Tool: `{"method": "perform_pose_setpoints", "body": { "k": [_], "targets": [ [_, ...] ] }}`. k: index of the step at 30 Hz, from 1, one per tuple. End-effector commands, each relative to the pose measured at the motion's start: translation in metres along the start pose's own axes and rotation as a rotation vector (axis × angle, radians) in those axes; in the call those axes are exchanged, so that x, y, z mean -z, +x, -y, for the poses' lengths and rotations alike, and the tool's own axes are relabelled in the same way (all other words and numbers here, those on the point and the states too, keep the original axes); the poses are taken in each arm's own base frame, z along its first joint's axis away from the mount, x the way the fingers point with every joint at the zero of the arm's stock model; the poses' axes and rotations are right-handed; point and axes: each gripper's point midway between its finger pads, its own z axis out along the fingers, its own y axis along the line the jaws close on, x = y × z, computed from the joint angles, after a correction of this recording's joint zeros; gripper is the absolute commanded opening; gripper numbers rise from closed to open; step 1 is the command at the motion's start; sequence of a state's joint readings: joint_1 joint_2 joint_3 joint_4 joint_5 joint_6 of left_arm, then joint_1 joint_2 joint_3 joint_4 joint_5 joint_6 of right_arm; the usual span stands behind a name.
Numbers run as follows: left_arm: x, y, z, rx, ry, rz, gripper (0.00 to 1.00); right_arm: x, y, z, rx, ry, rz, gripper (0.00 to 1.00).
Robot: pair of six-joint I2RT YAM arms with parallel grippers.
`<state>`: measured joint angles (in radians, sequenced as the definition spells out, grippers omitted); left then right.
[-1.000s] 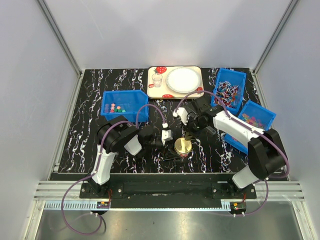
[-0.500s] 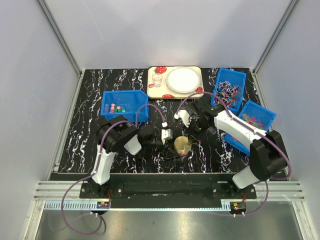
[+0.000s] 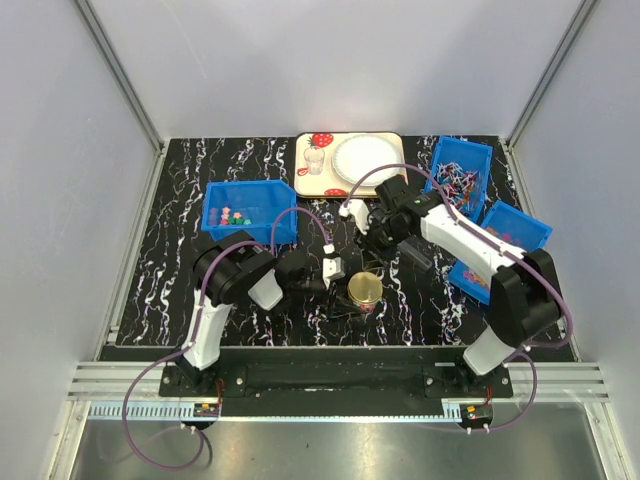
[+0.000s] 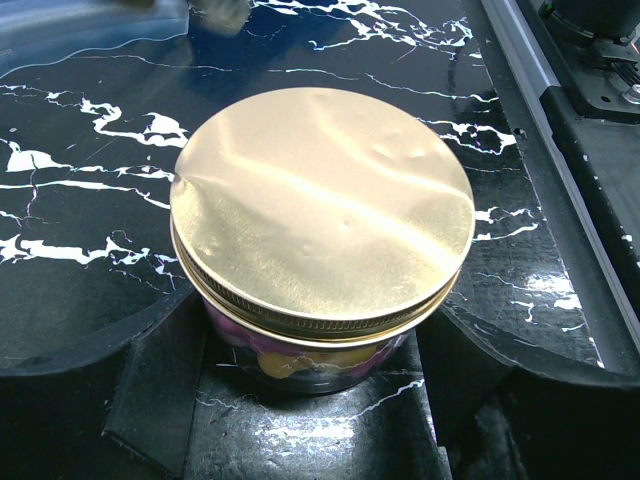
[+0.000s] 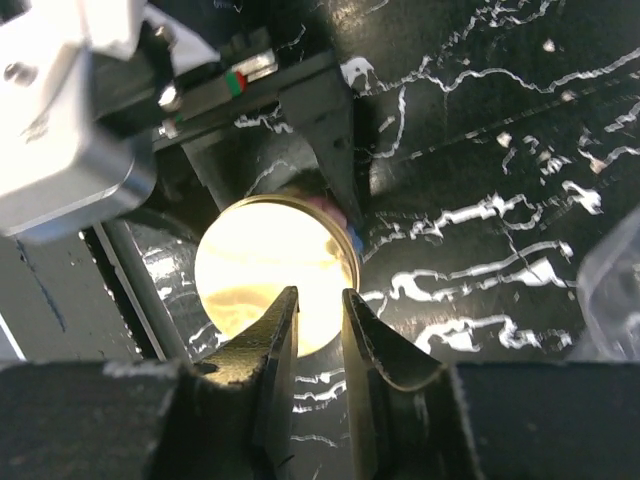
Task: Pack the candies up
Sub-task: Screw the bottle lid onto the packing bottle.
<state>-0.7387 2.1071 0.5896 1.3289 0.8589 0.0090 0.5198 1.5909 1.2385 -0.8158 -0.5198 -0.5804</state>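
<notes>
Though parked right over the round gold metal lid (image 4: 320, 210) a second ago, now backed off toward the strawberry-print tray (image 3: 312, 186): right gripper (image 5: 318, 300), fingers pinched almost together, holding nothing. Reads as lid set down and let go, so short clear glass jar (image 3: 365, 292) capped. Clamped round the jar base, unmoved: left gripper (image 4: 312, 365). Through the glass, pink and yellow chunky candies (image 4: 262, 345); more of the same lying in open blue plastic bin (image 3: 240, 238) at far left of black marbled table (image 3: 180, 270). Probably near end of packing; lid tightness not judgeable. No brand, label or legible writing anywhere; lid plain.
</notes>
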Motion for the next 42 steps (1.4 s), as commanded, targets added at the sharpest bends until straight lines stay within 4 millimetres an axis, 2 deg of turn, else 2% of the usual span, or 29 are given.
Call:
{"method": "perform_pose_setpoints", "body": {
  "k": [1, 8, 21, 28, 42],
  "targets": [
    [-0.002, -0.072, -0.013, -0.261, -0.042, 0.236, 0.69, -0.014, -0.023, -0.002, 0.009, -0.058, 0.041, 0.30],
    [-0.002, -0.073, -0.013, -0.263, -0.042, 0.237, 0.69, -0.032, -0.025, -0.005, 0.016, -0.099, 0.021, 0.31],
    [-0.001, -0.073, -0.014, -0.263, -0.044, 0.237, 0.69, -0.047, -0.006, -0.005, -0.004, -0.119, -0.032, 0.32],
    [-0.001, -0.073, -0.014, -0.262, -0.043, 0.238, 0.69, -0.046, 0.003, -0.006, -0.005, -0.117, -0.059, 0.32],
    [-0.001, -0.073, -0.014, -0.262, -0.045, 0.237, 0.69, -0.033, 0.041, -0.019, -0.007, -0.079, -0.136, 0.25]
  ]
}}
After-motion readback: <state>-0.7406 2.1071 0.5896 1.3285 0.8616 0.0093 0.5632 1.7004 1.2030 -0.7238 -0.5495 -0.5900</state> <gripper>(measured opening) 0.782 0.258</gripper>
